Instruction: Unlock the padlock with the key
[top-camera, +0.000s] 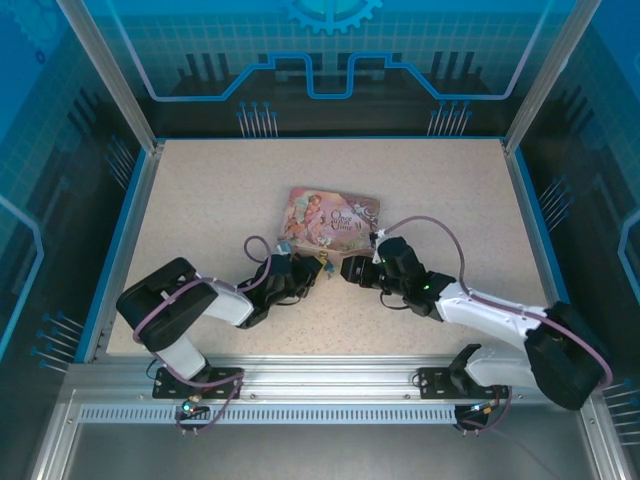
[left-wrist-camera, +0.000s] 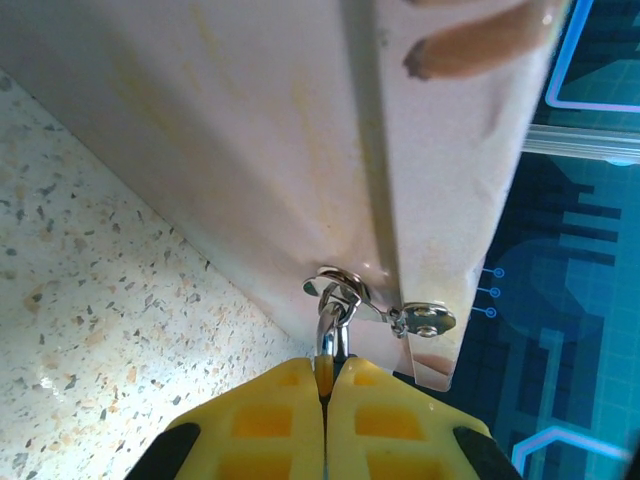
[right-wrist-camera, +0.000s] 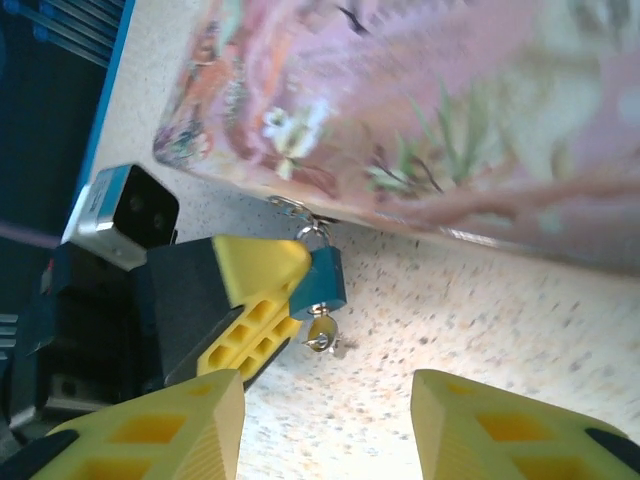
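Blue padlock (right-wrist-camera: 325, 282), pinched in our left claw (left-wrist-camera: 326, 375) at the tin's (right-wrist-camera: 450, 120) edge, dangles its key (right-wrist-camera: 322, 336) straight ahead of our half-open, empty right claw (right-wrist-camera: 325, 400).

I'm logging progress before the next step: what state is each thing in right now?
tin: lid shut.
padlock: shackle through the tin's hasp, looks closed.
key: appears to stick out under the padlock, ungripped.
left hand: shut on the padlock.
right hand: open, short of the key.
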